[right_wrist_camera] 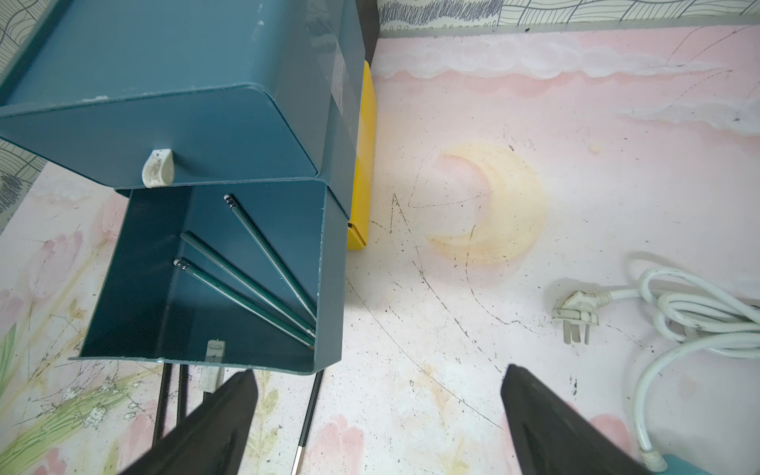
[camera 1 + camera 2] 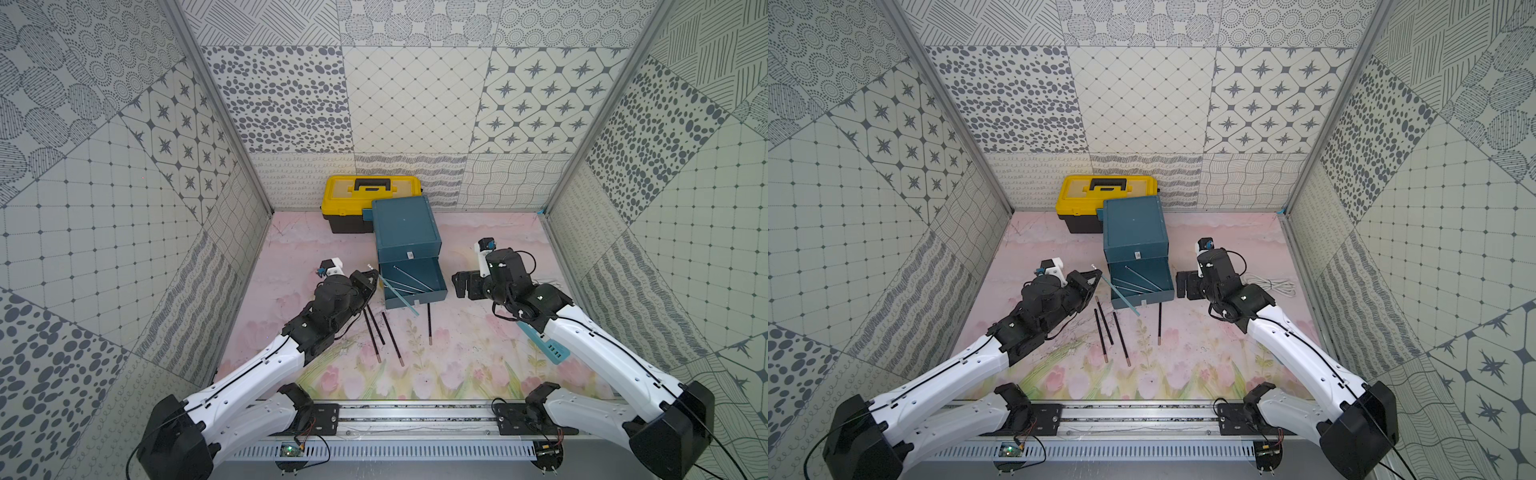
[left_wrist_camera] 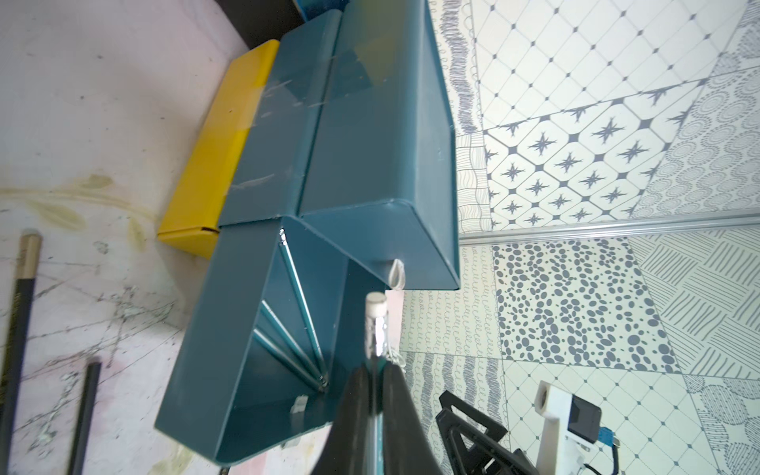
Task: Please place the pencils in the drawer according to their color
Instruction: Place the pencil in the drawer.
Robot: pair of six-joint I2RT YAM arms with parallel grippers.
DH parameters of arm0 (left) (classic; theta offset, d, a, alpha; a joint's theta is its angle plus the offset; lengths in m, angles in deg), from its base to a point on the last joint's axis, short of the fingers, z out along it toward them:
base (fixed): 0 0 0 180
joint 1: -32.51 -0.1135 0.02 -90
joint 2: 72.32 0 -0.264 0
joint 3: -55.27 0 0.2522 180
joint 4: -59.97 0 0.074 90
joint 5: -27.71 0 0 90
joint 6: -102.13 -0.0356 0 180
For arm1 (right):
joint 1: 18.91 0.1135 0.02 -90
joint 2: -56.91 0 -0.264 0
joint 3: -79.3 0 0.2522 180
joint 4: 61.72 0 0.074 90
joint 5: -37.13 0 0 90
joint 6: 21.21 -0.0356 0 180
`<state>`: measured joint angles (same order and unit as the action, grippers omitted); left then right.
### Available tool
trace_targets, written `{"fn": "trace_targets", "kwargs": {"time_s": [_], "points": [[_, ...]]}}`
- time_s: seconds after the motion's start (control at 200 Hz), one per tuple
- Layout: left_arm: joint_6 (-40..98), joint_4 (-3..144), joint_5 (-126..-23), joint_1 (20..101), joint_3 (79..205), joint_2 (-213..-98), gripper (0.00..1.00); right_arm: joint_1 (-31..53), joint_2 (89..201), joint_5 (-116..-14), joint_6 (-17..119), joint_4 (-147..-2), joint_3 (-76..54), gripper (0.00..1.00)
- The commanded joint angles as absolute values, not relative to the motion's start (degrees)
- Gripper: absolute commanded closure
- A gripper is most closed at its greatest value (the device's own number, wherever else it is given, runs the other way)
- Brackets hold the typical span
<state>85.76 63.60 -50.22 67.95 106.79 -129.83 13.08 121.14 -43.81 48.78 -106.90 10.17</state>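
Left gripper (image 3: 373,372): we are seeing it pinching a teal pencil (image 3: 376,325).
Right gripper (image 1: 378,370): gaping wide, holding nothing.

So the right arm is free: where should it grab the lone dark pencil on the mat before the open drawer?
Take the lone pencil mid-shaft, straight from above, the open right pincer closing across it. It lies flat on the mat, too thin for a side approach, and its far end reaches the front of the open drawer, so keep to the nearer half.
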Motion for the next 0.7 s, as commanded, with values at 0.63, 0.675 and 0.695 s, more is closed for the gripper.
{"fn": "trace_targets", "kwargs": {"time_s": [0.63,0.675,0.695], "points": [[63.2,29.3,-8.8,84.0,108.1,-143.1,1.0,12.8,120.0,-44.4,48.7,-104.3,11.1,0.01],[61.4,27.1,-6.7,84.8,107.5,-143.4,1.0,12.7,120.0,-44.6,48.7,-104.3,11.1,0.01],[60.5,26.4,-5.7,85.2,107.3,-143.6,1.0,12.7,120.0,-44.7,48.8,-104.3,11.1,0.01]]}}
